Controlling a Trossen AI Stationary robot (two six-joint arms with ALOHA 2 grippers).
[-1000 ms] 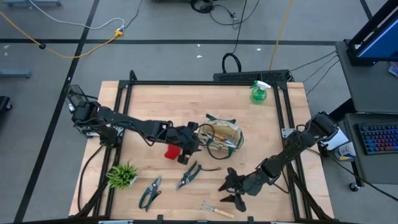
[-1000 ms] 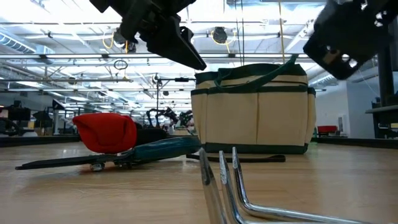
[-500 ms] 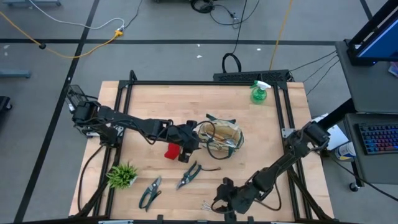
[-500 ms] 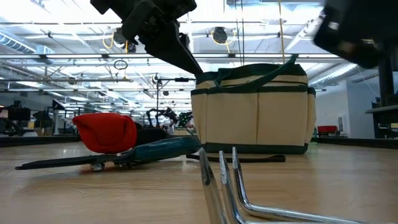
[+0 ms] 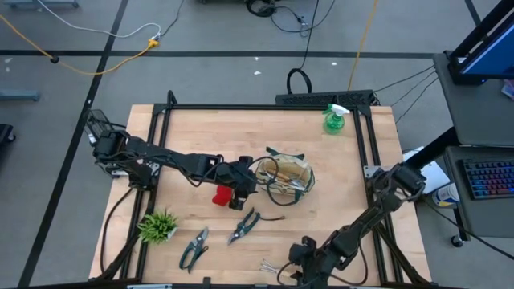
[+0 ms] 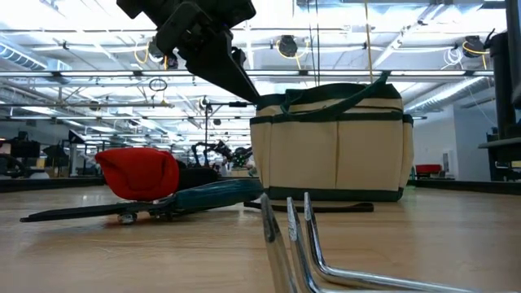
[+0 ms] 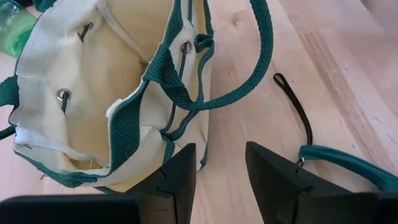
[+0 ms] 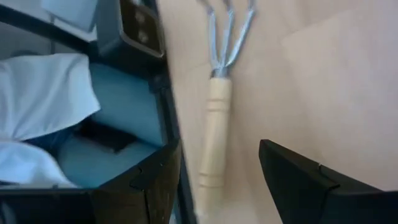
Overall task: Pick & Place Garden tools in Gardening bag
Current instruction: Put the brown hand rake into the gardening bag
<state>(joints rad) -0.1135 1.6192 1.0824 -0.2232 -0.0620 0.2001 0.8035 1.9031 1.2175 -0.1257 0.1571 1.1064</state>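
Bench (image 5: 201, 132): pale wood planks in a black frame, grey floor with cables around it.
Plant tuft (image 5: 157, 225): near the front left corner.
Left pincer (image 5: 245, 196): jaws apart, empty, just beside the gardening bag (image 5: 287, 177) at mid-bench.
Red glove (image 5: 221, 195): touching that pincer's left side.
Shears (image 5: 242, 227): in front of the bag.
Hand rake (image 8: 216, 112): front edge, under the right pincer (image 5: 295, 273), open.
Spray bottle (image 5: 333, 118): back right.
Room: bright ceiling lights beyond.

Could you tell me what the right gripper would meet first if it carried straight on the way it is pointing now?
Most likely the wooden-handled hand rake with metal tines: in the wrist view it lies on the tabletop directly ahead, between the right gripper's open fingers. Depth is hard to judge, so how close it is stays uncertain.
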